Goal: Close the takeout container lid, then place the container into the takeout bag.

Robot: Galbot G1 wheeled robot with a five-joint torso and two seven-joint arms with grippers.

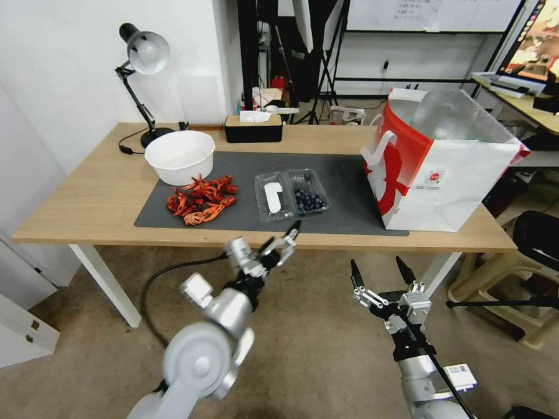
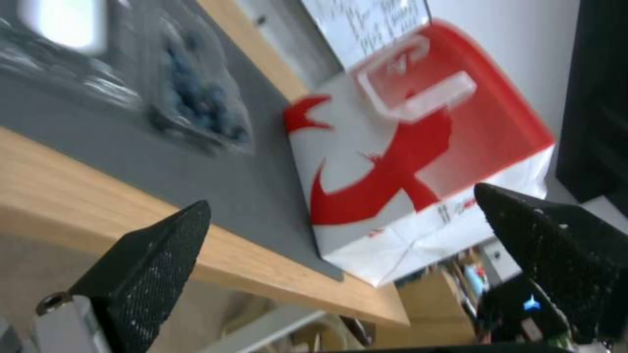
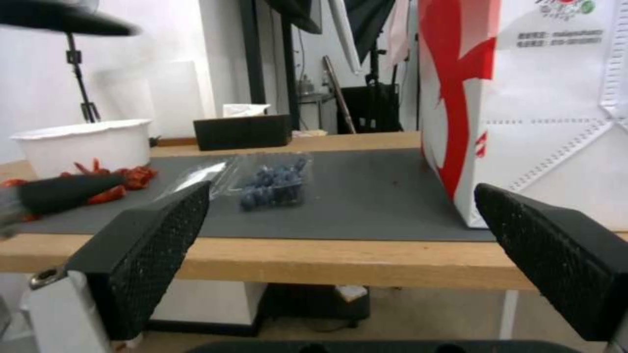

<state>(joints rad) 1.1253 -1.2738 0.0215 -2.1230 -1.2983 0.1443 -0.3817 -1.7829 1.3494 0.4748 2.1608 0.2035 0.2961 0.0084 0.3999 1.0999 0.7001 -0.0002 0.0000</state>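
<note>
Looking from the head: takeout container (image 1: 308, 199) lay open at mat centre, lid (image 1: 272, 198) flat at its 9 o'clock, takeout bag (image 1: 442, 163) at 3 o'clock; nothing done yet. Left gripper (image 1: 283, 241) spread wide. Right gripper (image 1: 381, 272) spread wide, low.

Left wrist: saw container (image 2: 196, 105) beyond splayed fingers (image 2: 157, 255).

Right wrist: same, bag (image 3: 523, 98) at 1 o'clock.

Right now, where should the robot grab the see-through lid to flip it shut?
Probably the lid's free outer edge, on the side by the red crayfish. It lies open and flat, hinged to the blueberry box, so lifting there swings it over. The left gripper is nearest, open.
</note>
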